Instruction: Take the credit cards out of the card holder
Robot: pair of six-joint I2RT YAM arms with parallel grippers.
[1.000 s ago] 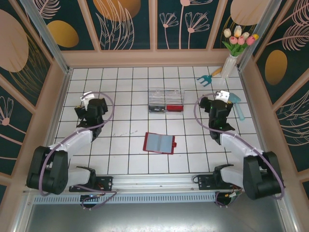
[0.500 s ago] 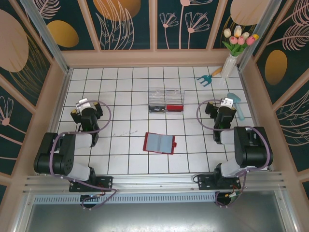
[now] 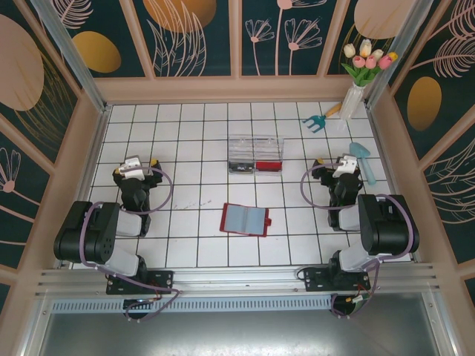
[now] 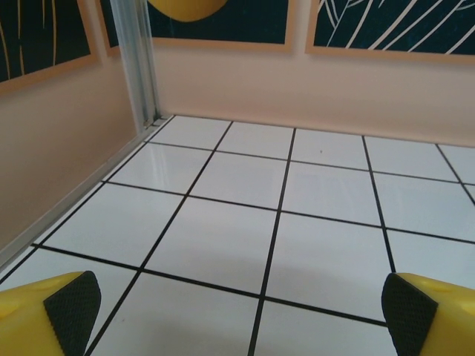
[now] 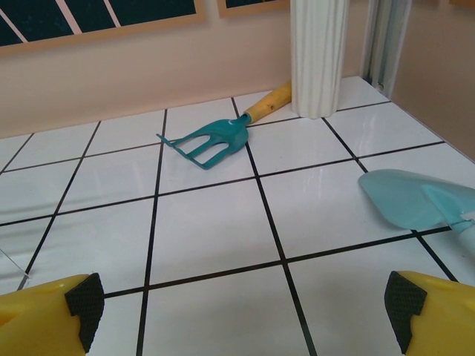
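Note:
The card holder (image 3: 245, 219) lies open and flat on the white tiles at the centre front, grey-blue pockets facing up and its small red tab (image 3: 268, 220) on the right. No credit card shows apart from it; any cards are hidden in the pockets. My left gripper (image 3: 136, 166) rests low on the left side, far from the wallet, and is open: its yellow fingers (image 4: 70, 304) stand wide apart over bare tile, gripper (image 4: 237, 315). My right gripper (image 3: 343, 165) sits on the right side, also open and holding nothing, gripper (image 5: 241, 311).
A clear plastic tray (image 3: 255, 154) with black and red pieces stands behind the wallet. At the back right lie a teal hand rake (image 5: 211, 141), a pale blue trowel (image 5: 415, 196) and a white vase (image 5: 319, 55) of tulips (image 3: 367, 58). Wooden walls enclose the tiled floor.
Both arms have folded back towards their bases, and the grippers now sit low over the tiles at either side. The wallet and the tray have not moved.

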